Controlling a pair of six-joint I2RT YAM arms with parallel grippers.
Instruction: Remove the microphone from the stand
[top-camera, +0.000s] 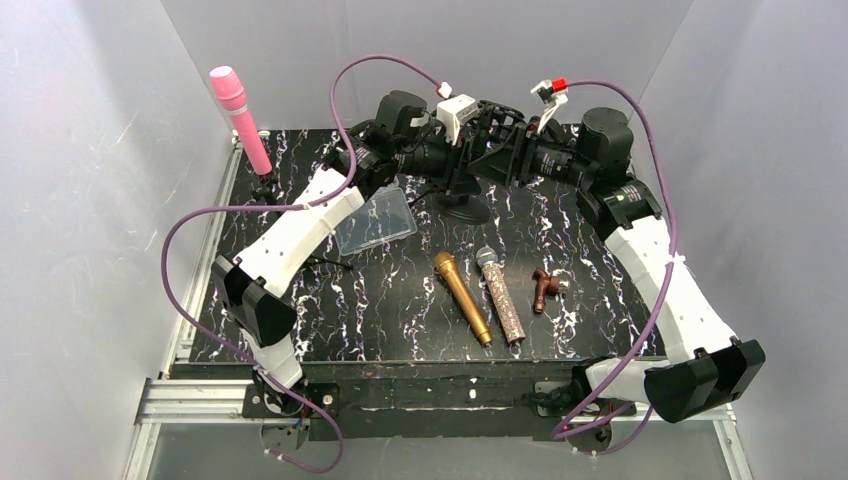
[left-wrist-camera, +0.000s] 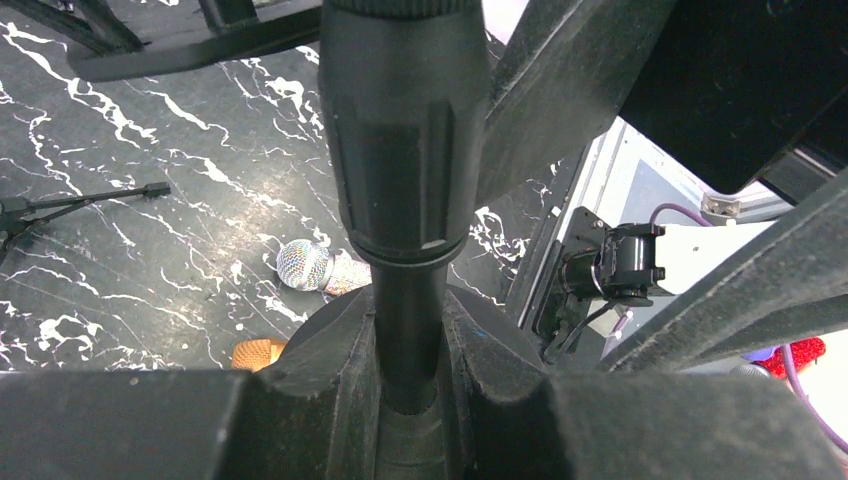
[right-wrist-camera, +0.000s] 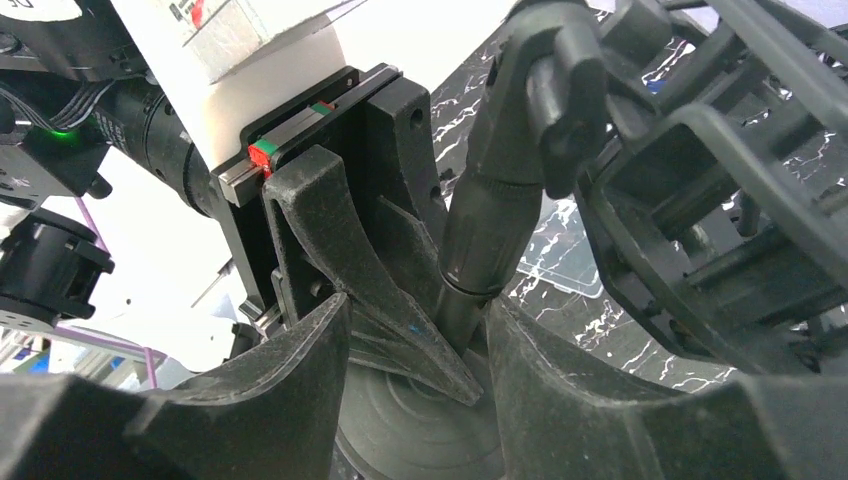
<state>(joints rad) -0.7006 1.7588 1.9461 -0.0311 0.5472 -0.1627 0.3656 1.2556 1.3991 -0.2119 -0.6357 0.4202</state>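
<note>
Black desk (top-camera: 300, 345) veined with white runs out from the two arm bases. Nearest on it lie a gold microphone (top-camera: 462, 298) and a glittery microphone (top-camera: 500, 295) with a silver mesh head, side by side and just apart. A small dark red clip (top-camera: 545, 288) lies to their right. Beyond them on the left sits a clear plastic tray (top-camera: 375, 222). Past the tray, at the far middle, a black stand (top-camera: 467, 210) rises from a round base, and both arms reach in to it from either side. The left gripper (left-wrist-camera: 410, 330) is clamped on the thin pole of the stand, just under a thicker black collar. The right gripper (right-wrist-camera: 420, 330) has its fingers spread wide on either side of the same pole, up near the collar, and is not closed on it. The microphone (top-camera: 498, 132) sits up on top of the stand among black cage-like mount parts, between the two wrists. I cannot make out where it ends and the mount begins. Farthest off, at the back left corner, a pink microphone (top-camera: 240, 118) tilts up on its own small stand.
</note>
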